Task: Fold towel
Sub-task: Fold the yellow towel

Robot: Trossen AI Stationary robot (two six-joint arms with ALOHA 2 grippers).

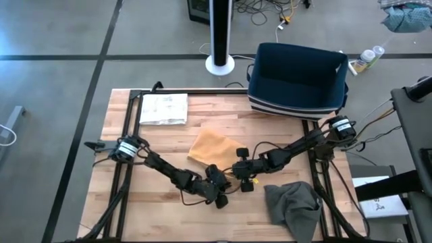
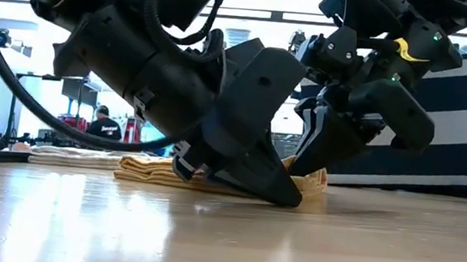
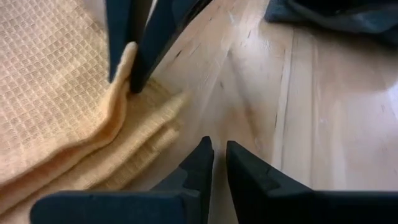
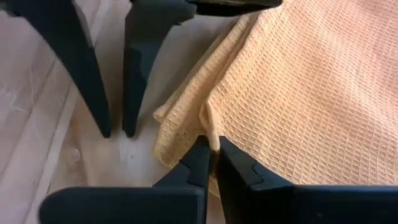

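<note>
Wooden slats make up your table point(image 1: 162, 202), which stands on a grey floor. Your yellow towel point(image 1: 212, 146) lies near the table's middle, already folded into layers, its long axis running diagonally from the far-left corner's side toward the near-right corner's side. Its near-right corner points at the 2 grippers.

Right gripper point(image 4: 210, 148): its fingers are pinched together on the upper layer at that corner, and a ridge of cloth stands up between the tips. The same grip shows in the left wrist view.

Left gripper point(image 3: 219, 149): its fingers are nearly together with only a thin gap, over bare wood just beside the towel's corner, grasping nothing.

In the low view, both grippers reach down to the table at the towel's edge.

Other items for your record: a folded white cloth point(image 1: 163, 109) at the far-left corner, a crumpled grey cloth point(image 1: 292, 206) by the near-right corner, and a dark blue bin point(image 1: 297, 79) at the far edge.
</note>
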